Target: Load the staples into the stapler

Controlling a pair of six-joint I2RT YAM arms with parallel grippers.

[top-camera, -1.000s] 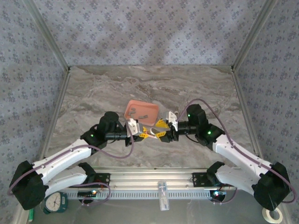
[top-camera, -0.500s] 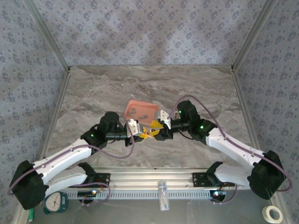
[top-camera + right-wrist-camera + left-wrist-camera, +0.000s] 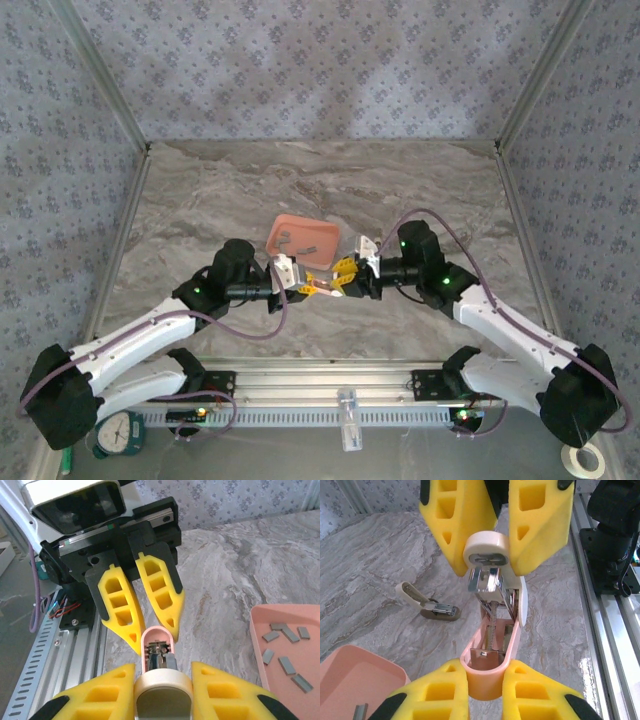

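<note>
Over the counter [image 3: 200,200] beside the tray [image 3: 256,630], the stapler [image 3: 492,630] hangs open, left gripper [image 3: 485,672] clamped on its pink base, right gripper [image 3: 162,675] on its white lid; loading likely needs one freed to fetch staples [image 3: 287,664] from that tray.

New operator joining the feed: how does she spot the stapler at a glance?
Find the salmon-pink tray in the middle of the marble table; just nearer the arms, the left tool and right tool face each other. The stapler is the small pale pink-and-white piece held between them, hinged open with a spring showing, unlike the flat grey staples in the tray.
</note>
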